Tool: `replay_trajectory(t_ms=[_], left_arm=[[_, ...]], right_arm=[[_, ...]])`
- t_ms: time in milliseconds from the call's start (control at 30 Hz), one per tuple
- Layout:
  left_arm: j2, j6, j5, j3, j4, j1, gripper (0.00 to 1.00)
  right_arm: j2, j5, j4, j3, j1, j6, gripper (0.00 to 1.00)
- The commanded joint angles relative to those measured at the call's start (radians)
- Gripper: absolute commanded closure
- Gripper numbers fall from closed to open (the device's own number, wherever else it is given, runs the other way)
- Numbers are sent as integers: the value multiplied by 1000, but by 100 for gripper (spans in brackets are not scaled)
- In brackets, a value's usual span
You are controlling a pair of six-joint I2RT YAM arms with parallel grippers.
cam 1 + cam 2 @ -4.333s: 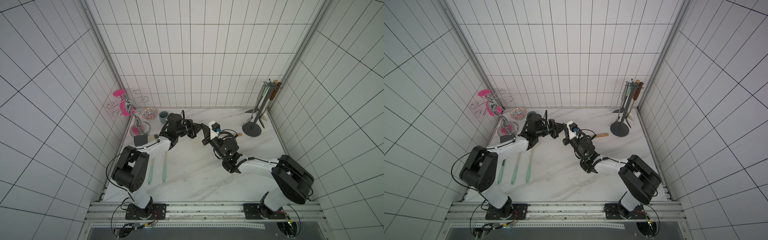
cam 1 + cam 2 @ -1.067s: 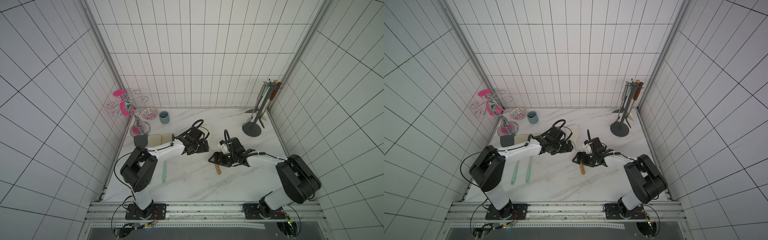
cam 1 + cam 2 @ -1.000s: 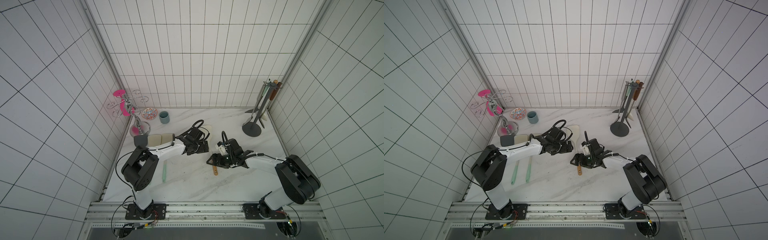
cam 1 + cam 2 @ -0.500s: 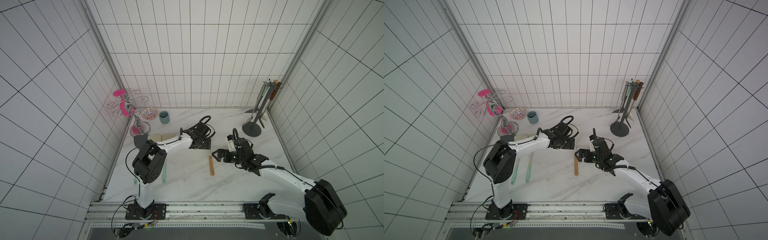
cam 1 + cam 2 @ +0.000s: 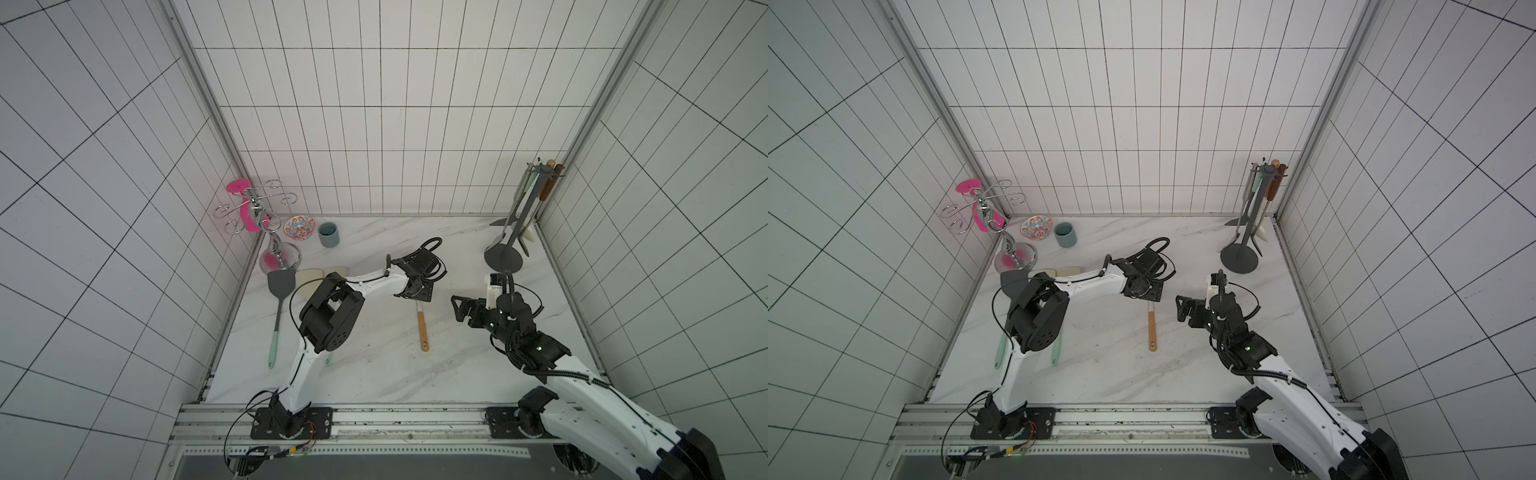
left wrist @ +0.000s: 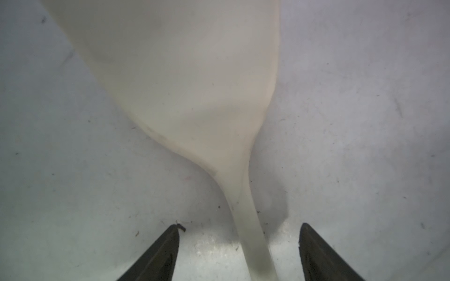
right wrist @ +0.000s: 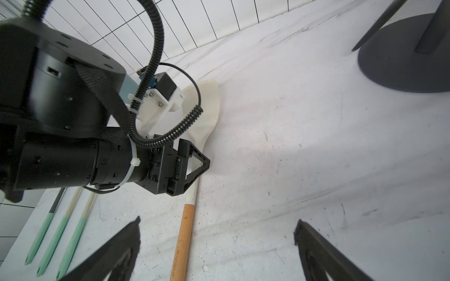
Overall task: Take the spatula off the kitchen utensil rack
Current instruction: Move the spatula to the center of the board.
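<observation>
Left wrist: spatula (image 6: 185, 85) lies between left tool (image 6: 239, 225) tips.

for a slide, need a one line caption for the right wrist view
Left end effector over the neck of the spatula lying on the marble table, base of the kitchen utensil rack behind.

The spatula (image 5: 422, 328) is cream and orange, the rack (image 5: 503, 261) dark grey.

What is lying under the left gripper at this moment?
The spatula lies flat on the table: its cream neck runs between the left gripper's open fingers in the left wrist view. In both top views the gripper covers the head; only the wooden handle and a bit of the neck show.
</observation>
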Motion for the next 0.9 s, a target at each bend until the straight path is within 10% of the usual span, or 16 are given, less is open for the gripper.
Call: replay_trajectory(t_ms=[0, 433, 867], left_arm=[[49, 14, -77, 52, -66, -12, 31], [-28, -2, -135, -107, -1, -10, 91], [-414, 2, -139, -559, 131, 163, 99]], right_arm=[[-18, 45, 86, -73, -9, -7, 1], [13, 39, 88, -63, -9, 0, 1], [47, -19, 106, -37, -9, 0, 1]])
